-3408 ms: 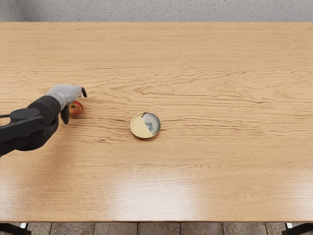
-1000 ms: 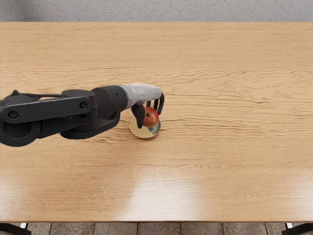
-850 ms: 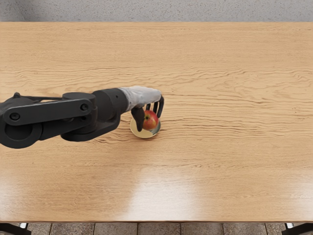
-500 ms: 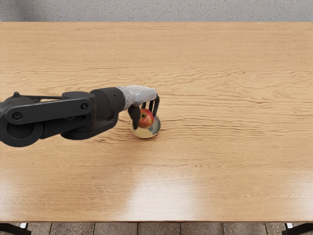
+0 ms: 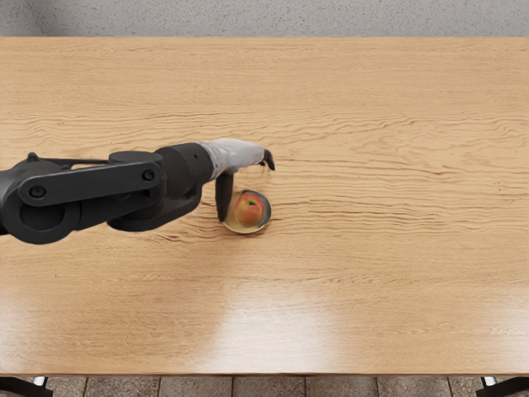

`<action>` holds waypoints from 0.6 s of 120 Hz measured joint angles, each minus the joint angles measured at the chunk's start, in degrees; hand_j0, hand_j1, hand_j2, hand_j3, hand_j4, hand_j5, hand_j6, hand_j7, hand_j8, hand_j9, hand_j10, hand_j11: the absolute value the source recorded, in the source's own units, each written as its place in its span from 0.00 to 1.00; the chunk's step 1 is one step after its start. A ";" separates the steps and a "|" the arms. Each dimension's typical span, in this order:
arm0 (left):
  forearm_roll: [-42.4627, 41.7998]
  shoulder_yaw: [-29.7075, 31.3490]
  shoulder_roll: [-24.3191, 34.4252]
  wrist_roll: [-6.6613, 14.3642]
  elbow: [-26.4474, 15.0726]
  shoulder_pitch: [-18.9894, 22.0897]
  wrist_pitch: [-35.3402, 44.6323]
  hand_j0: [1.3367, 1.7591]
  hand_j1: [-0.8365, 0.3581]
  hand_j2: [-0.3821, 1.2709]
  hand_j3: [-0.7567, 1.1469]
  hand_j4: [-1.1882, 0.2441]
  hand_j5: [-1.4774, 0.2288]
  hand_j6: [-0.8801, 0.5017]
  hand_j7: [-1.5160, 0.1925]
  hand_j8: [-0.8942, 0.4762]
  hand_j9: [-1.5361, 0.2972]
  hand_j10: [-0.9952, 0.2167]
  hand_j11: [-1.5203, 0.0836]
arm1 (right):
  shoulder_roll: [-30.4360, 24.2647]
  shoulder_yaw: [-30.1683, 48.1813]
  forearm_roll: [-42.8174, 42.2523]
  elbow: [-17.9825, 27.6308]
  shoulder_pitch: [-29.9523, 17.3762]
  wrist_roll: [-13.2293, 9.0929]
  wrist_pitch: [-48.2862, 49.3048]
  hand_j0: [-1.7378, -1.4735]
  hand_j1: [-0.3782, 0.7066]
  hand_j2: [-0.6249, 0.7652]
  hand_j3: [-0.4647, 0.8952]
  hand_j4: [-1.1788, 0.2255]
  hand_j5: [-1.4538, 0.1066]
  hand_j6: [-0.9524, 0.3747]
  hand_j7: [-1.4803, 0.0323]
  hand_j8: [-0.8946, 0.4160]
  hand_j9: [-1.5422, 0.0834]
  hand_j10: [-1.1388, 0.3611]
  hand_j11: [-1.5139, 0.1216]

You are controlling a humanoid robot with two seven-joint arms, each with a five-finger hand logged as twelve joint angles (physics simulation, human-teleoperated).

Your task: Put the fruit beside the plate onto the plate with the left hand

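Apple released onto plate (left hand fingers now spread).

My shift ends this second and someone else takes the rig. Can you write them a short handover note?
The left hand is open, its fingers spread above the apple and its thumb hanging down at the apple's left side; it holds nothing.
The right hand is not in view.
The apple lies on the plate, near the middle of the table.
Done: the fruit is on the plate.
Left: probably only lifting the left hand clear without nudging the apple.
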 joint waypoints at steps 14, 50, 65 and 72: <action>-9.74 -2.65 3.79 0.00 -0.27 -2.68 -2.59 0.76 0.87 0.28 0.40 0.73 0.74 0.56 0.77 0.56 0.73 0.69 0.82 | 0.00 0.00 0.00 0.01 0.00 0.00 0.00 0.30 0.04 0.45 0.34 0.83 0.92 0.71 0.97 0.67 0.94 0.75 0.91; -57.31 -20.38 26.90 0.00 -0.50 5.54 -26.34 0.76 0.96 0.24 0.40 0.80 0.84 0.62 0.86 0.63 0.81 0.79 0.92 | 0.00 0.00 0.00 0.01 0.00 0.00 0.00 0.30 0.04 0.45 0.34 0.83 0.92 0.71 0.97 0.67 0.94 0.75 0.91; -72.84 -21.85 33.63 0.00 -0.26 11.24 -28.07 0.76 0.98 0.24 0.40 0.82 0.85 0.63 0.87 0.64 0.82 0.80 0.93 | 0.00 0.00 0.00 0.02 0.00 0.00 0.00 0.30 0.04 0.45 0.34 0.83 0.92 0.71 0.97 0.67 0.94 0.75 0.91; -76.35 -22.06 35.87 0.00 -0.20 13.41 -28.39 0.76 0.98 0.24 0.40 0.82 0.85 0.63 0.88 0.64 0.83 0.81 0.94 | 0.00 0.00 0.00 0.02 0.00 0.00 0.00 0.30 0.04 0.45 0.34 0.83 0.92 0.71 0.97 0.67 0.94 0.75 0.91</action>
